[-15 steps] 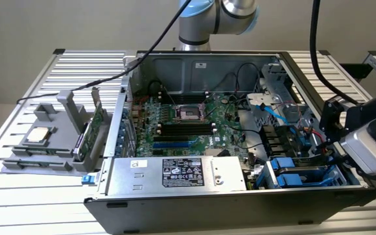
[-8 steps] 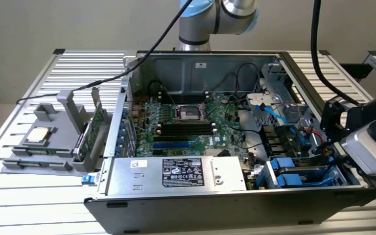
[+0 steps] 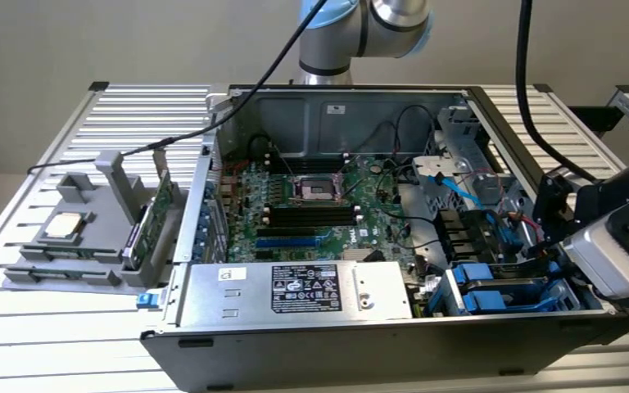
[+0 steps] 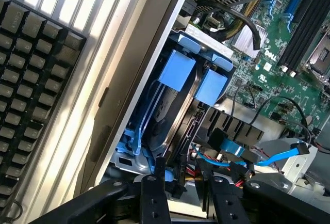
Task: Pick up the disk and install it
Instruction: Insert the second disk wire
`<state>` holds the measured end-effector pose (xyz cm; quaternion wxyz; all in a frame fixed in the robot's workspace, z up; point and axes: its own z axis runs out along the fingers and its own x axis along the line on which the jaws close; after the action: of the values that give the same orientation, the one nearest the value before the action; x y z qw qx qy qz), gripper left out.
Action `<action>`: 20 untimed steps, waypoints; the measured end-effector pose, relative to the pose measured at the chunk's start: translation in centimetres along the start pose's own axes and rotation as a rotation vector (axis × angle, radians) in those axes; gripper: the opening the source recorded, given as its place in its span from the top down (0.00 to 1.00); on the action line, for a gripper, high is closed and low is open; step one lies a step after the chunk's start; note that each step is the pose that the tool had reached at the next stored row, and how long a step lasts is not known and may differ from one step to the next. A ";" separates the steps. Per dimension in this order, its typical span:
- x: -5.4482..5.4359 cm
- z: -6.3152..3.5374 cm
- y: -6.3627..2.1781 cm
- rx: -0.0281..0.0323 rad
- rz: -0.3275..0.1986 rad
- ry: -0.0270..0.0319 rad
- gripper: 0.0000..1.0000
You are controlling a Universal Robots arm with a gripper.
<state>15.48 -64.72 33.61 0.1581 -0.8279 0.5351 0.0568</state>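
Observation:
The disk (image 4: 178,72) stands on edge in the drive bay at the corner of the open computer case (image 3: 326,106). Its blue carrier tab faces me, and a second blue tab (image 4: 212,87) sits beside it. In the exterior view the same blue carriers (image 3: 500,288) lie in the bay at the case's near right corner. My gripper (image 4: 186,185) hovers just off the bay's end, fingers (image 4: 154,198) apart with nothing between them, only cables behind. From the exterior view the gripper (image 3: 544,237) hangs over the case's right wall above the bay.
Blue data cables (image 4: 247,154) cross the space near my fingertips. The motherboard (image 3: 314,205) and power supply (image 3: 292,291) fill the case. A grey fixture with a CPU chip (image 3: 65,225) and green cards (image 3: 151,221) stands at the exterior view's left. A keyboard (image 4: 31,79) lies outside the case.

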 end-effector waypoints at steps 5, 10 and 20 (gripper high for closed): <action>0.0 0.03 0.04 0.0050 0.018 0.0036 0.63; -0.1 0.01 0.19 0.0027 0.039 0.0044 0.63; -0.4 -0.62 0.70 -0.0006 0.060 0.0006 0.63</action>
<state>14.64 -64.84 34.15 0.1559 -0.8116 0.5596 0.0614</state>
